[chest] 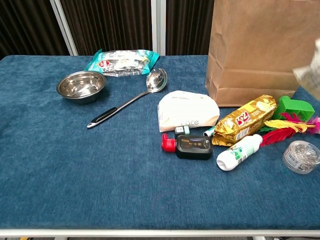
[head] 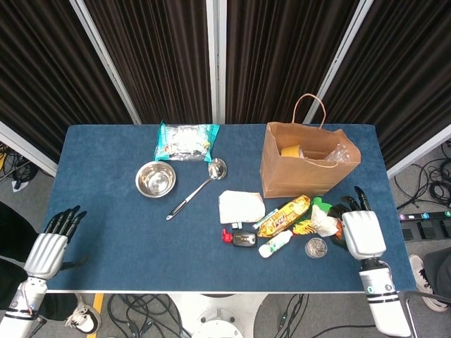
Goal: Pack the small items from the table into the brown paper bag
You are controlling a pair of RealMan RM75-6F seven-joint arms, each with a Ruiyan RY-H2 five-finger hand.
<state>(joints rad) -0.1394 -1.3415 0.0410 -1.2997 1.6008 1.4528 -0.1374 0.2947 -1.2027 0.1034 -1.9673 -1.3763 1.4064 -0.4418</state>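
While lifted, the white packet (head: 326, 221) sits between right-hand fingers (head: 350, 205).

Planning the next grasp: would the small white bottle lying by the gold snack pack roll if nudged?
Probably. The white bottle lies on its side, so it would likely roll across its length. It looks like smooth plastic, perhaps slippery, and probably light.

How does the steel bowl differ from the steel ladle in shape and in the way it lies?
The steel bowl is round and sits upright, mouth up; the steel ladle is long and lies flat at a slant. The bowl is all metal; the ladle has a black handle. Both are shiny and rest on the blue table.
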